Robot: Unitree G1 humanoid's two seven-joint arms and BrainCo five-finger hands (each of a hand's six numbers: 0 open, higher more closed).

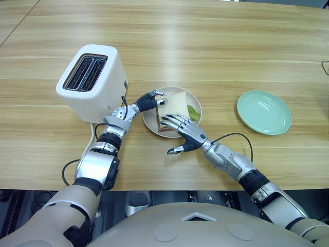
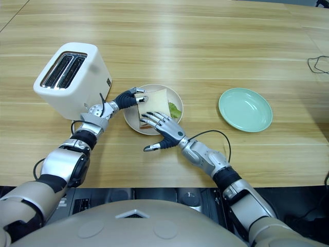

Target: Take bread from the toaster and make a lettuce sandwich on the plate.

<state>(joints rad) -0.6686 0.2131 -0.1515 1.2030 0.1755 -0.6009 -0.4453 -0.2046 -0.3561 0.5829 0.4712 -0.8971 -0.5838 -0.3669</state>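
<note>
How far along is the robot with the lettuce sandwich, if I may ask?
Done: the toaster slots look empty, and bread lies on the plate with lettuce peeking out at its right. In hand: the left hand pinches the bread's far corner while the right hand hovers open over its near edge. Left: probably settle the bread and let go.

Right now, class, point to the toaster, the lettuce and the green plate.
toaster (image 1: 109,87), left eye view, white side wall.
lettuce (image 1: 194,112), left eye view, exposed part of the leaf.
green plate (image 1: 263,112), left eye view, bare inner floor.
</note>
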